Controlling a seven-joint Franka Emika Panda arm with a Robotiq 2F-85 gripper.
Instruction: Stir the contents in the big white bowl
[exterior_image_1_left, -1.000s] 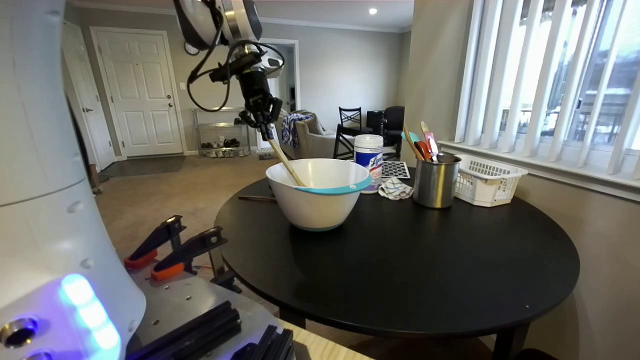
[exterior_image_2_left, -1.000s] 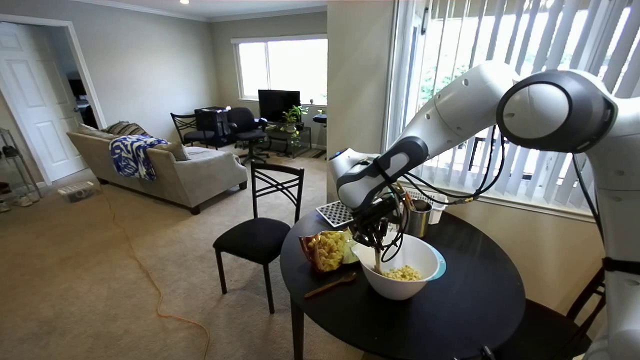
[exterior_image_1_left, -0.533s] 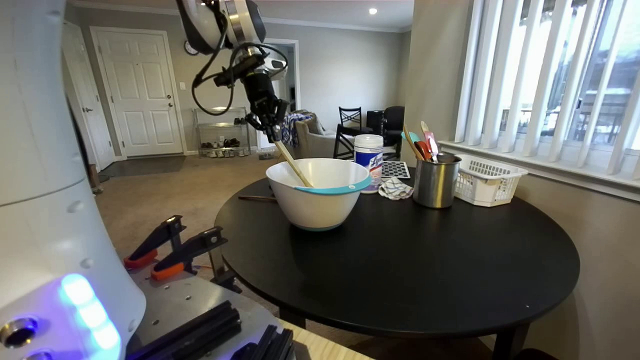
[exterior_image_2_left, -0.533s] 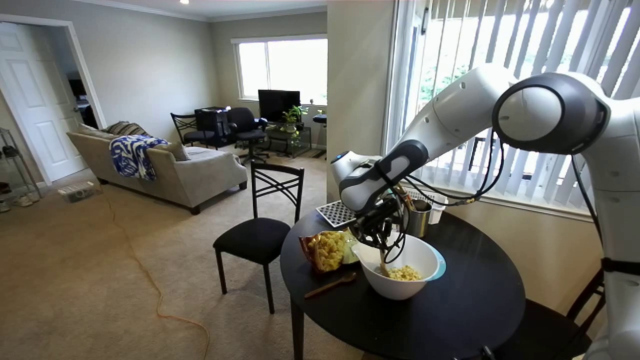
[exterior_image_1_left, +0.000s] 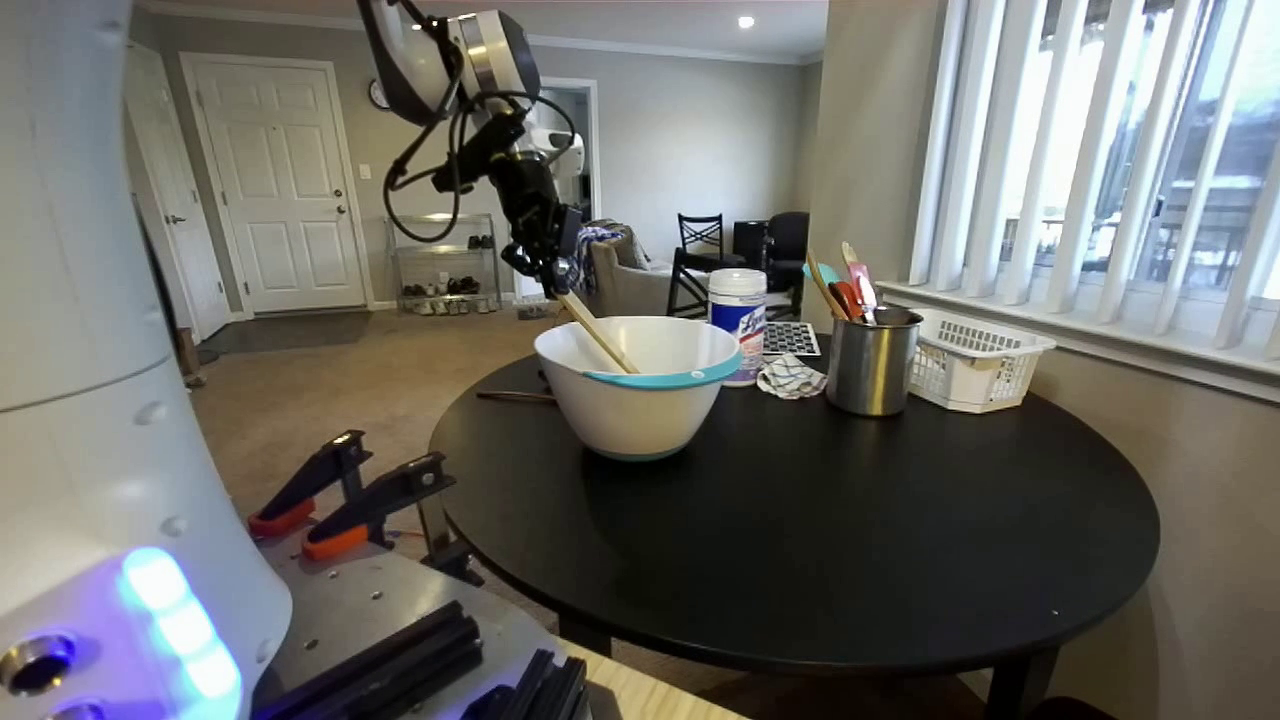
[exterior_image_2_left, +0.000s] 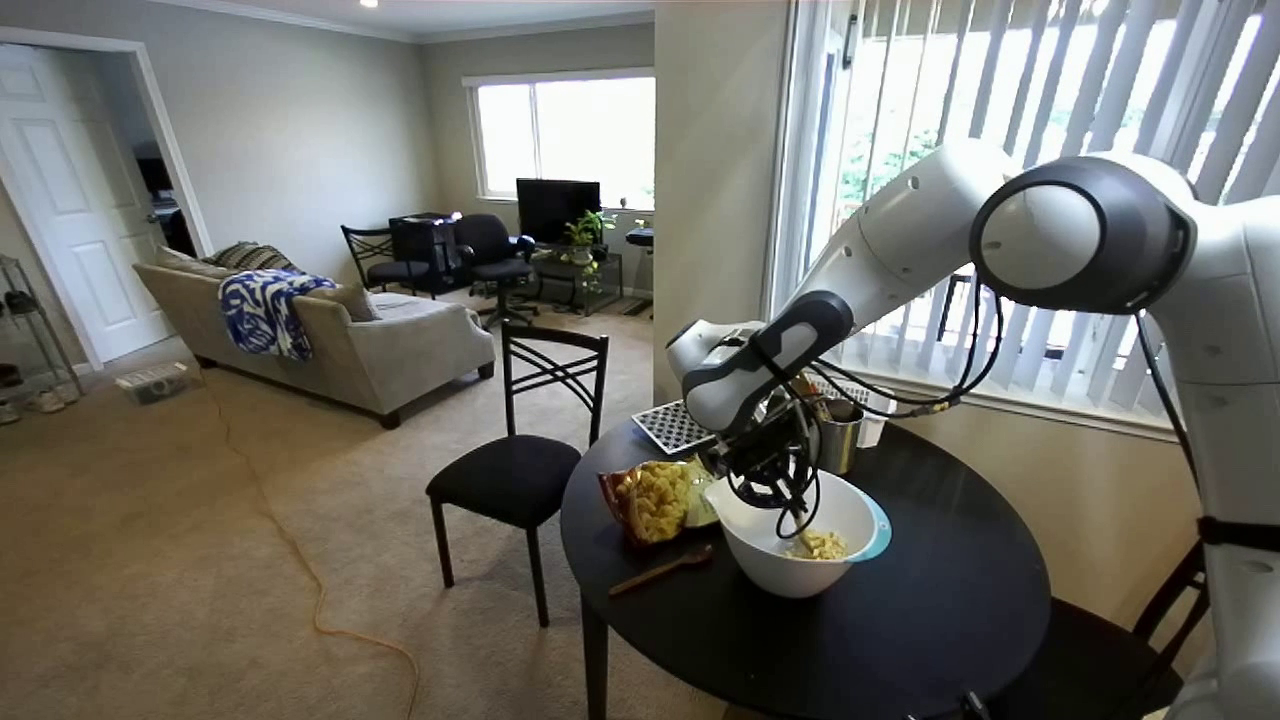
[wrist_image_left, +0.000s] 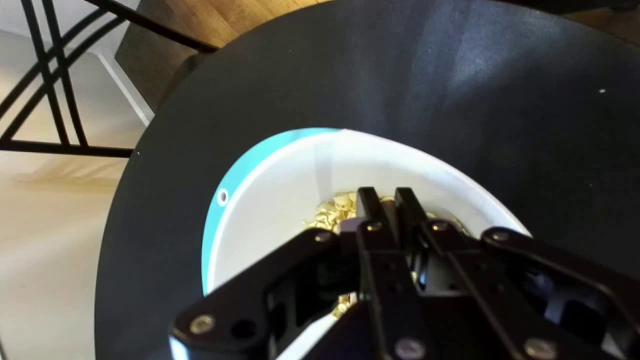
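Note:
The big white bowl (exterior_image_1_left: 640, 425) with a teal rim stands on the black round table, and it also shows in an exterior view (exterior_image_2_left: 775, 575) and the wrist view (wrist_image_left: 290, 175). Pale yellow pieces (exterior_image_2_left: 822, 545) lie at its bottom, also visible in the wrist view (wrist_image_left: 332, 212). My gripper (exterior_image_1_left: 556, 287) is shut on a light wooden utensil (exterior_image_1_left: 600, 335), just above the bowl's edge. The utensil slants down into the bowl; its lower end is hidden by the wall. In the wrist view the gripper (wrist_image_left: 386, 197) fingers have a narrow gap with the brown handle (wrist_image_left: 389, 209) between.
A brown wooden spoon (exterior_image_2_left: 660, 572) and an open bag of yellow snacks (exterior_image_2_left: 655, 500) lie beside the bowl. A wipes canister (exterior_image_1_left: 738, 320), crumpled cloth (exterior_image_1_left: 790, 378), metal cup of utensils (exterior_image_1_left: 872, 365) and white basket (exterior_image_1_left: 980, 365) stand behind. A chair (exterior_image_2_left: 520, 475) is at the table.
My gripper has moved rightward and lower in both exterior views, carrying the utensil, which leans more and reaches further across the bowl. The bowl has shifted very slightly.

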